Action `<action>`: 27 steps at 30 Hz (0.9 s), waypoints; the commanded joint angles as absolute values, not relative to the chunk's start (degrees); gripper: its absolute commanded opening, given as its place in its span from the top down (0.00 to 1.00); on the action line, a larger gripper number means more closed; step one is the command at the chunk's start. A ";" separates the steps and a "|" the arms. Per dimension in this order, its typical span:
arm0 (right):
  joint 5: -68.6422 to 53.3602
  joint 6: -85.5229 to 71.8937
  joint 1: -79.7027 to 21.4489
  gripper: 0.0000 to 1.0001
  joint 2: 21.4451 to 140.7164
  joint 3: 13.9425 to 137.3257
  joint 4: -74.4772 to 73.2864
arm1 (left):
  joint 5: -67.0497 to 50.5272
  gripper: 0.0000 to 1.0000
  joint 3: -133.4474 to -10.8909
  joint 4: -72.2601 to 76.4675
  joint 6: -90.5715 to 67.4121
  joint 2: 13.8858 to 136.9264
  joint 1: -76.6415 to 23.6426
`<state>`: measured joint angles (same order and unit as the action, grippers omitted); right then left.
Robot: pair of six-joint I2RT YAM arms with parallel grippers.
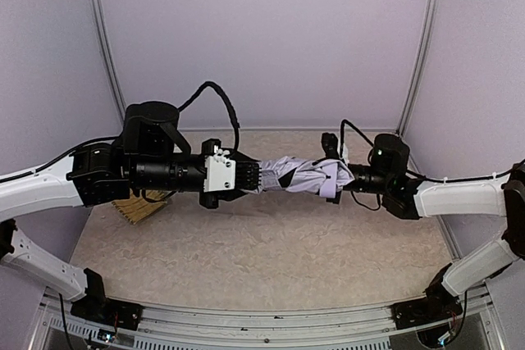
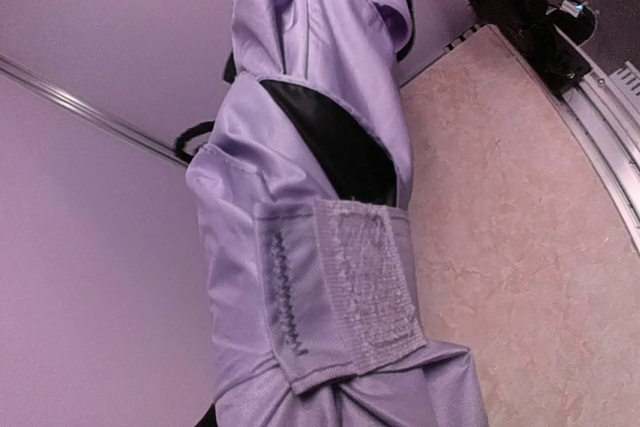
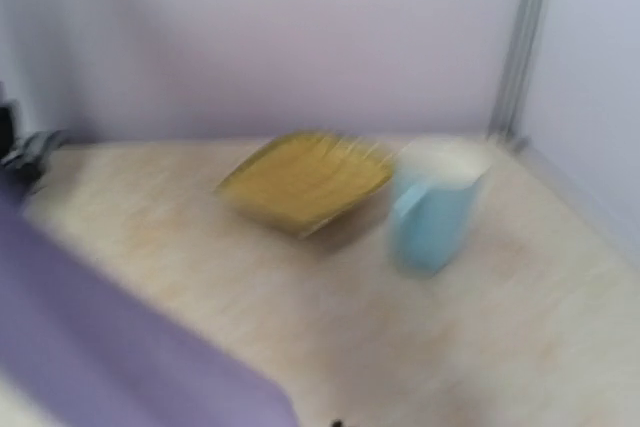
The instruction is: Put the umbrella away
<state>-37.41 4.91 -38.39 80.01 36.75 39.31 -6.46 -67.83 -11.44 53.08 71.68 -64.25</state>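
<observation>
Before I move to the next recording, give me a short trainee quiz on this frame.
1. True or false: the umbrella is fully open.
2. In the right wrist view, the cup beside the woven tray is: A) red, B) light blue, C) black.
3. Short answer: what colour is the lining showing between the umbrella's folds in the left wrist view?
Key: 1 false, it is folded; 2 B; 3 black.

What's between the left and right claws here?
The folded pale lavender fabric umbrella spans from left claw to right claw, seen in the top view.
</observation>
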 commanded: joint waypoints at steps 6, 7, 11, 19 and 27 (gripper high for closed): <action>-35.79 23.13 -29.08 1.00 83.04 67.31 10.55 | -34.06 1.00 -64.40 -20.55 42.02 75.51 -66.89; -37.09 23.84 -29.36 1.00 83.04 70.30 8.33 | -34.23 1.00 -62.85 -20.48 40.74 76.95 -66.67; -36.06 30.42 -35.25 1.00 79.84 72.95 6.48 | -36.71 1.00 -57.65 -15.60 35.52 82.43 -64.31; -28.25 36.89 -49.63 1.00 72.72 63.07 7.39 | -36.48 1.00 -59.18 -14.70 27.89 92.59 -59.11; -20.89 35.17 -60.21 1.00 69.95 43.31 24.67 | -36.02 1.00 -59.77 -9.50 15.73 99.56 -54.28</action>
<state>-22.98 37.43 -54.72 72.93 46.33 6.46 -39.90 -60.47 -5.30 26.89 94.70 -57.71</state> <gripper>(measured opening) 0.008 0.327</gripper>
